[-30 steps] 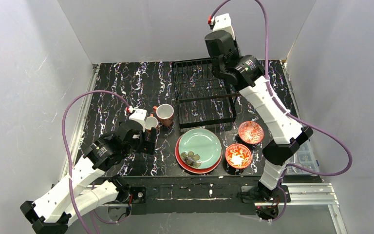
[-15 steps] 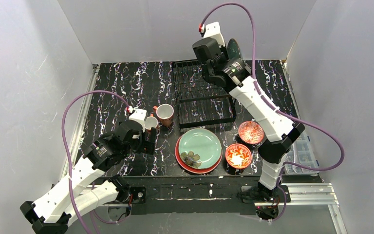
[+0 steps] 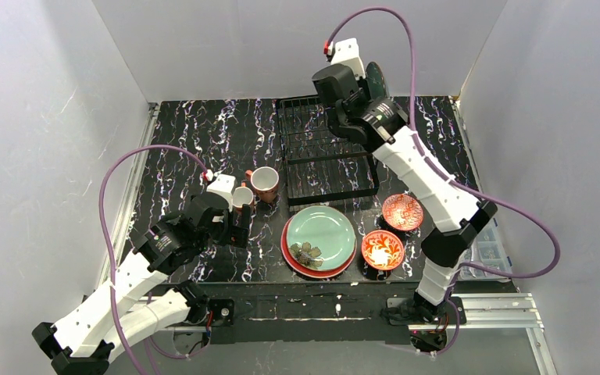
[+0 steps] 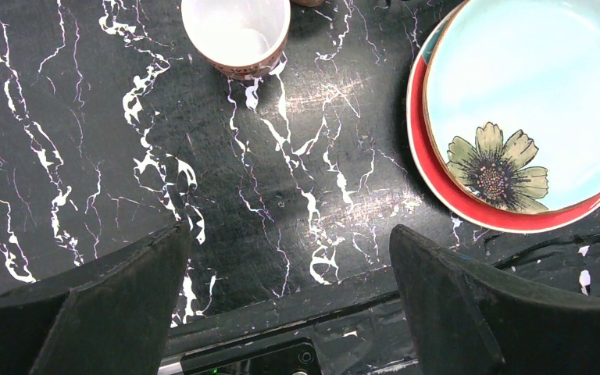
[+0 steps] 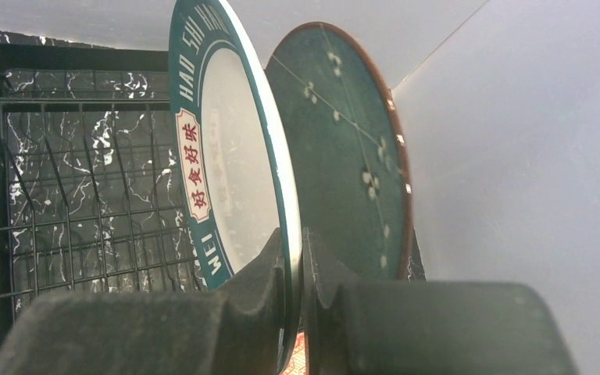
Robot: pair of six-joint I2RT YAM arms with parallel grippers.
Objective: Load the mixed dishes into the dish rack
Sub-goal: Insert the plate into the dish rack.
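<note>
My left claw (image 4: 287, 229) stands wide over the tabletop (image 4: 281, 156) near a terracotta mug (image 4: 236, 35); my right claw (image 5: 295, 242), nearer the dish rack (image 5: 62, 156), pinches the rim of the teal-bordered white plate (image 5: 234, 172), held on edge, rack wires open to its left, dark teal plate (image 5: 344, 156) just beside on its right, wall (image 5: 516, 156) beyond.

Left arm (image 3: 125, 275) folded low, elbow near its base; left gripper (image 4: 287, 234) points down, fingers spread wide. Right arm (image 3: 430, 176) reaches far forward, raised; right gripper (image 5: 295, 244) pinches a plate (image 5: 230, 172) rim between 2 fingers.
</note>
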